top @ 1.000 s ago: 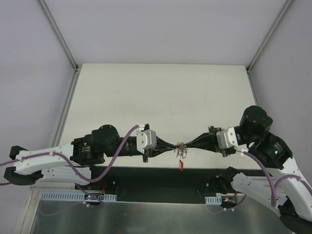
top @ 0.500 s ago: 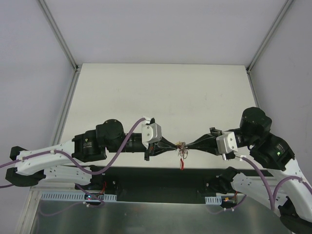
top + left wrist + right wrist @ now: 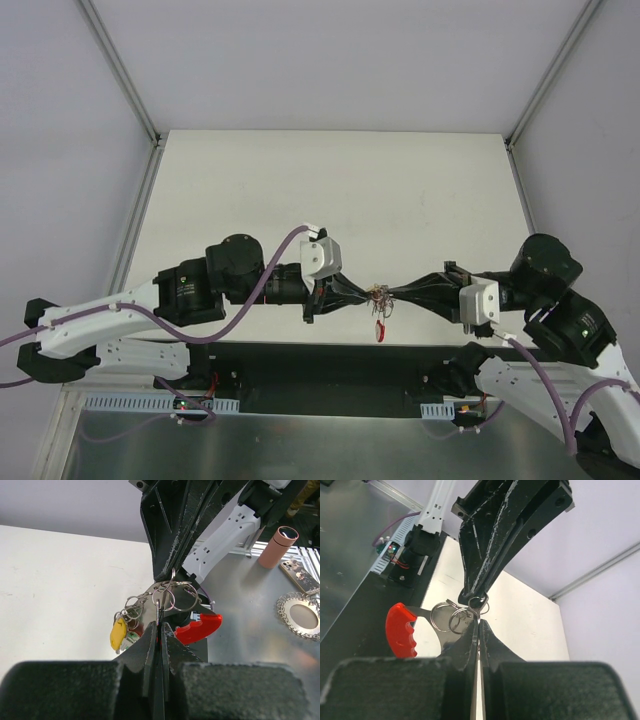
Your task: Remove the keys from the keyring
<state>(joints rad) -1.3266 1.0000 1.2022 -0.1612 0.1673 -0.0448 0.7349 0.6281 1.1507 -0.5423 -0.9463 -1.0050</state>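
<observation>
ring-opening step: left pincer and right pincer each pinch the keyring; red key hangs at 6 o'clock; next, likely pry a coil apart.

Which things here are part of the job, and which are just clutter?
Job: keys, red and yellow heads showing; keyring; left gripper and right gripper, both shut on it.
Clutter: pink tube; phone; chain loop.

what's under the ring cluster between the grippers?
A red plastic-headed key dangles below the silvery metal rings, a yellow-headed key alongside. Any other keys are covered.
</observation>
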